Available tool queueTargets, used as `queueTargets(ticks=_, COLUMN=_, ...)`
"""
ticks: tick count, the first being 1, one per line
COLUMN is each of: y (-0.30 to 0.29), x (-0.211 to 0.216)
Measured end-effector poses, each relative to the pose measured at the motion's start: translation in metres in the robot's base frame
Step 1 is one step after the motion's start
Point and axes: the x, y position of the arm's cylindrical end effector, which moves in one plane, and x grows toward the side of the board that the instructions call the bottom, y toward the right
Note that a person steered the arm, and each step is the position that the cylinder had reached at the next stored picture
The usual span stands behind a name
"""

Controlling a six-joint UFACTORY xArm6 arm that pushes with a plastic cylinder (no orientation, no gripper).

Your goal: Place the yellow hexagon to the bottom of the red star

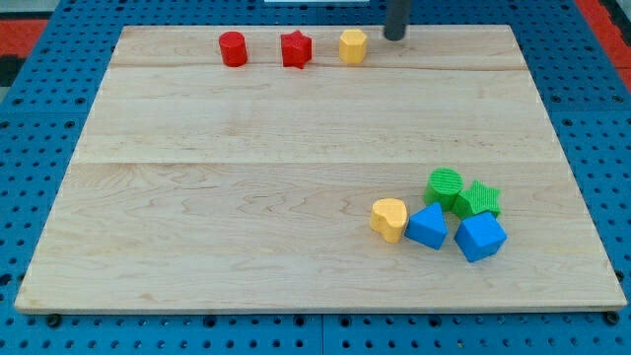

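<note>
the surface (296, 148) is a pale wooden board on a blue pegboard (39, 118). near the view's top edge three blocks stand in a row, apart from one another: a red cylinder (233, 48) at the view's left, the red star (296, 49) in the middle, and the yellow hexagon (352, 46) at the view's right of the star. nothing lies between the star and the hexagon, and the board below the star is bare wood.

toward the view's bottom right a cluster of five blocks sits well apart from that row: a yellow heart (389, 218) at the cluster's left, a blue block (427, 226) touching it, a second blue block (480, 236) further right, a green cylinder (444, 186) above them, and a green star (479, 199) just beside the cylinder. the exact shapes of the two blue blocks are hard to make out.

the end effector is a plain dark rod with nothing to open or close and it holds nothing. my tip (394, 37) rests at the board's top edge, just to the view's right of the hexagon and slightly above it; i cannot tell whether it touches the block, though a narrow gap seems to show.

the hexagon is a small, bright yellow piece with faceted sides, standing flat on the wood level with the star, not below it.
</note>
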Motion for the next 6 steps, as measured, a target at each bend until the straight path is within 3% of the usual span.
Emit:
queueTargets(ticks=1, y=-0.039, x=0.005)
queueTargets(ticks=3, y=-0.046, x=0.073)
queueTargets(ticks=5, y=-0.065, x=0.057)
queueTargets(ticks=6, y=-0.065, x=0.086)
